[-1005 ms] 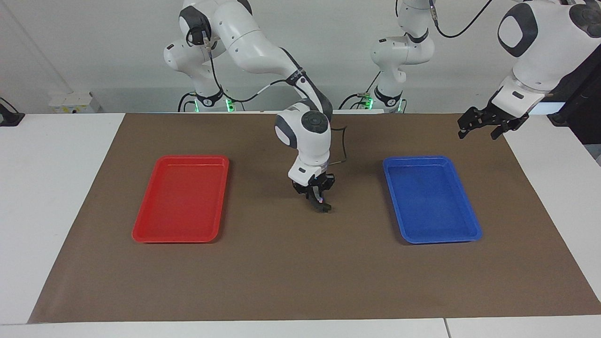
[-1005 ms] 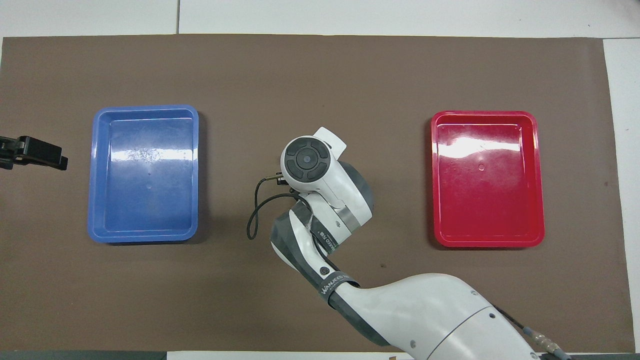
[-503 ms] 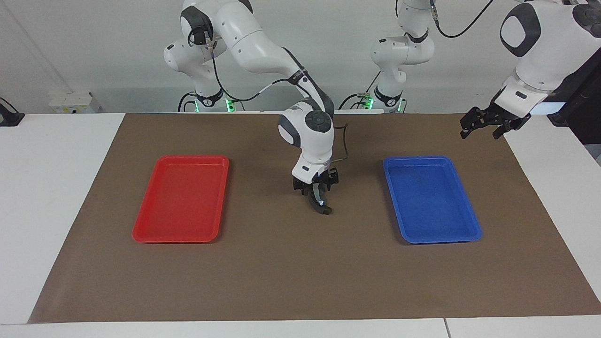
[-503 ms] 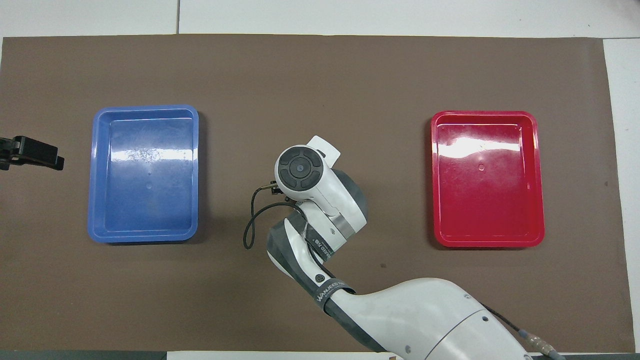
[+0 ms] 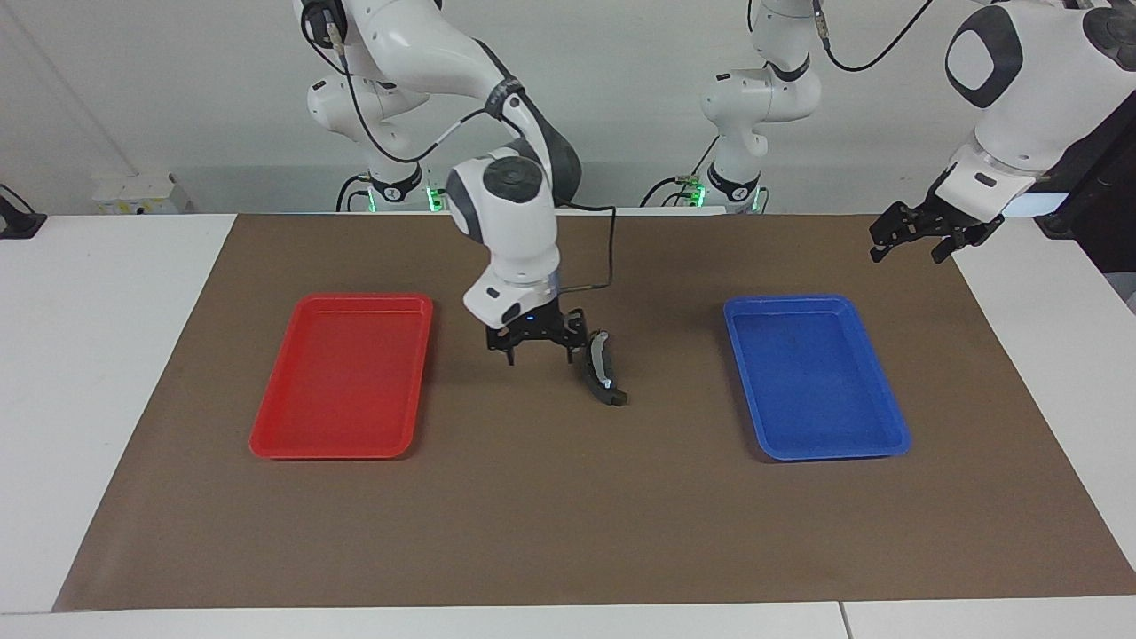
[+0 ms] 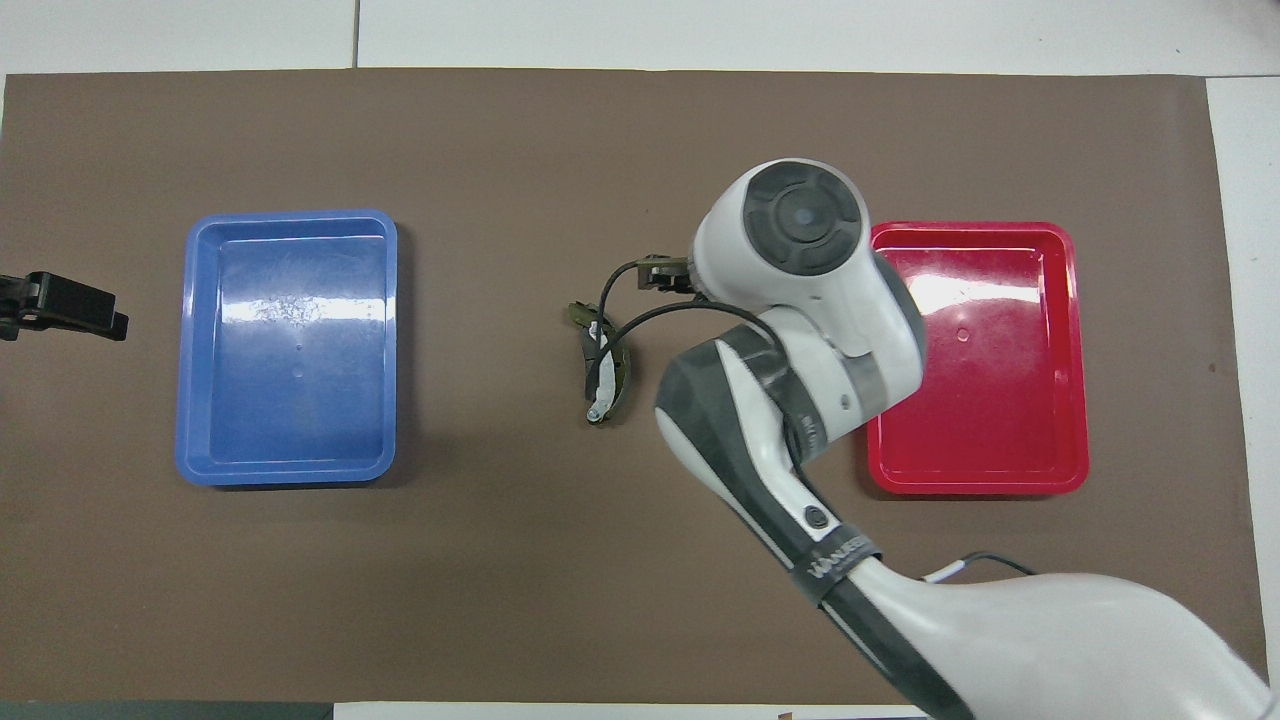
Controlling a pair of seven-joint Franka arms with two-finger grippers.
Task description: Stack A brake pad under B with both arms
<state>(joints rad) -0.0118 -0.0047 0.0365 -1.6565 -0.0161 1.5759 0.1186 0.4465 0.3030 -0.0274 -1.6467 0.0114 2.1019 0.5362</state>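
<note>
B [image 5: 600, 366], the black crescent brake shoe with a silver band, lies mid-mat between the two trays, also seen in the overhead view [image 6: 598, 372]. A dark edge [image 6: 620, 372] showing beside the band looks like the A brake pad under it; most of it is covered. My right gripper [image 5: 540, 353] hangs open and empty well above the mat, beside B toward the red tray. The right arm's wrist hides it in the overhead view. My left gripper [image 5: 903, 253] waits open and raised over the mat's edge past the blue tray, and shows again at the overhead view's edge [image 6: 70, 308].
An empty red tray [image 5: 342, 377] [image 6: 975, 400] lies toward the right arm's end of the table. An empty blue tray [image 5: 812, 373] [image 6: 290, 345] lies toward the left arm's end. A brown mat [image 5: 568, 515] covers the white table.
The right gripper has opened, let go of B, and risen away toward the red tray. B stays on the mat. The left arm has barely moved.
</note>
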